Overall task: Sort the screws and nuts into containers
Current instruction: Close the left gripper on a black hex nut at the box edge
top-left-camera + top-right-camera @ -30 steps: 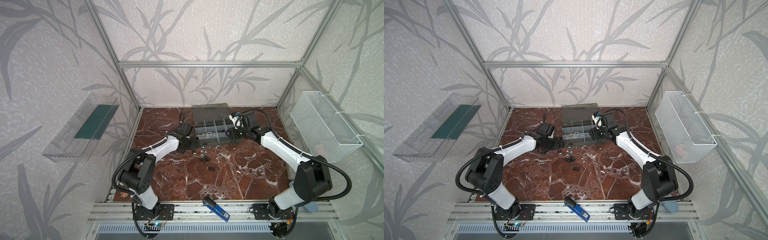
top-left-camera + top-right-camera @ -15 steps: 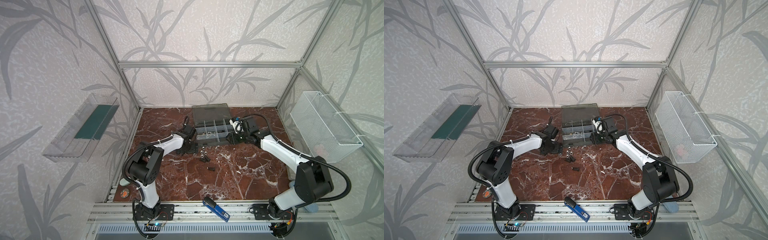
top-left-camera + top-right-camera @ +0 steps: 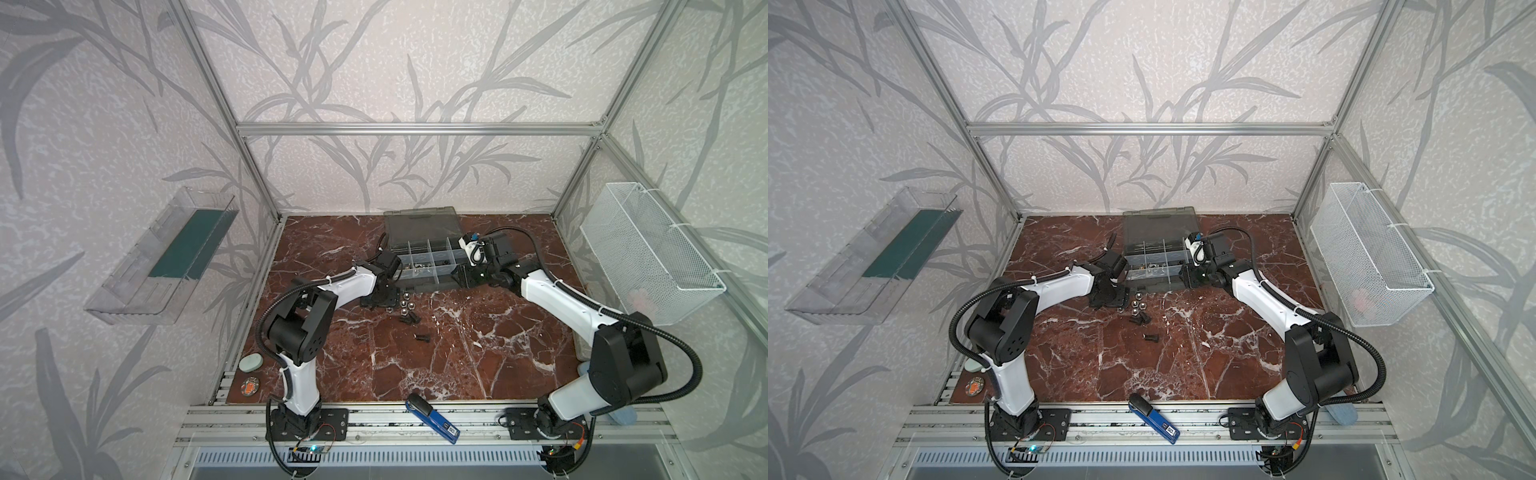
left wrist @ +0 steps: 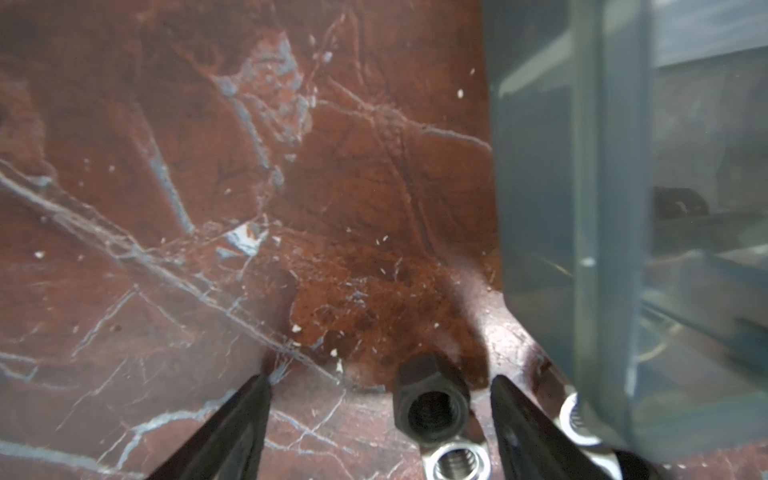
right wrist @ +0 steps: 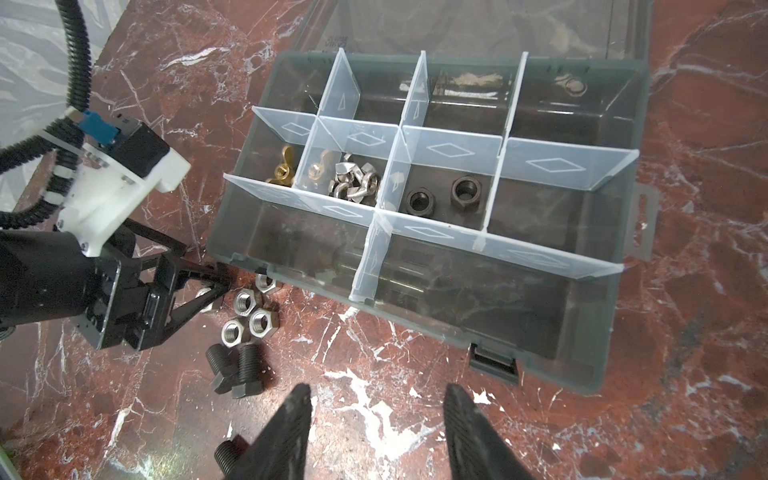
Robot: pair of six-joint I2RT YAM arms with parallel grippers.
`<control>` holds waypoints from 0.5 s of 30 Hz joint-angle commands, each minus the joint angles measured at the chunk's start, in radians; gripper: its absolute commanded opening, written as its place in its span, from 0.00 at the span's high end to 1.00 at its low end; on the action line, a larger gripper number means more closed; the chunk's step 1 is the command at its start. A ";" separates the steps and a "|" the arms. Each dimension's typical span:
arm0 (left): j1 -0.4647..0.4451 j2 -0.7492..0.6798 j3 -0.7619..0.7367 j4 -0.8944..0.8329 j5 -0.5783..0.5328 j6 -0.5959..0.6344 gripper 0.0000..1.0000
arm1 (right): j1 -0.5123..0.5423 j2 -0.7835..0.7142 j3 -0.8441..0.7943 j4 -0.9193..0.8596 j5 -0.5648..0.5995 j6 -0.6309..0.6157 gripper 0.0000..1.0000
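Left wrist: left gripper (image 4: 378,384) is down at the marble tabletop (image 4: 208,166), jaws apart, straddling a dark nut (image 4: 432,405). The nut is close to one finger and clear of the other, so nothing is clamped. A silver nut (image 4: 455,461) is just beside it, with the grey organiser case (image 4: 540,208) wall close by. Right wrist: right gripper (image 5: 376,395) is open and empty, above the table in front of the case. In the cells (image 5: 453,151), two dark hex nuts (image 5: 440,195) share one middle-row cell and wing nuts (image 5: 353,180) fill the next. Loose silver nuts (image 5: 249,316) sit just off the case's front wall, at the left gripper's tips. Two screws (image 5: 235,370) lie side by side beside them, and a third screw (image 5: 228,455) is near a right finger. Top views: both grippers are at the case front and the lid (image 3: 419,224) is laid open behind. The loose pile is by the left gripper, with the third screw (image 3: 422,337) well apart, nearer the front.
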 commanded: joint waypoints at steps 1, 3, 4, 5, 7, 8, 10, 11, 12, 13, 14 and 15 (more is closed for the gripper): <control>-0.015 0.028 0.033 -0.040 -0.017 0.002 0.22 | -0.003 -0.020 -0.014 0.012 -0.005 0.002 0.47; -0.020 0.040 0.047 -0.049 -0.018 0.003 0.25 | -0.003 -0.021 -0.015 0.010 -0.003 0.001 0.47; -0.022 0.045 0.053 -0.053 -0.018 0.005 0.28 | -0.003 -0.021 -0.015 0.010 -0.003 0.001 0.47; -0.023 0.047 0.057 -0.056 -0.018 0.005 0.30 | -0.002 -0.021 -0.015 0.010 -0.001 0.000 0.47; -0.024 0.052 0.064 -0.060 -0.019 0.005 0.33 | -0.003 -0.023 -0.018 0.010 0.000 0.000 0.47; -0.024 0.051 0.065 -0.060 -0.021 0.006 0.35 | -0.003 -0.024 -0.018 0.010 0.000 0.001 0.47; -0.025 0.053 0.065 -0.062 -0.021 0.008 0.38 | -0.003 -0.025 -0.020 0.009 0.001 -0.001 0.47; -0.024 0.054 0.067 -0.062 -0.021 0.010 0.39 | -0.003 -0.026 -0.020 0.008 0.002 0.000 0.47; -0.025 0.058 0.069 -0.065 -0.021 0.012 0.42 | -0.003 -0.026 -0.021 0.008 0.003 -0.003 0.47; -0.025 0.061 0.072 -0.067 -0.018 0.013 0.45 | -0.003 -0.026 -0.021 0.008 0.004 -0.002 0.47; -0.025 0.064 0.075 -0.069 -0.013 0.015 0.48 | -0.003 -0.026 -0.021 0.008 0.006 -0.002 0.47; -0.026 0.065 0.076 -0.071 -0.009 0.016 0.50 | -0.003 -0.026 -0.022 0.008 0.006 -0.002 0.47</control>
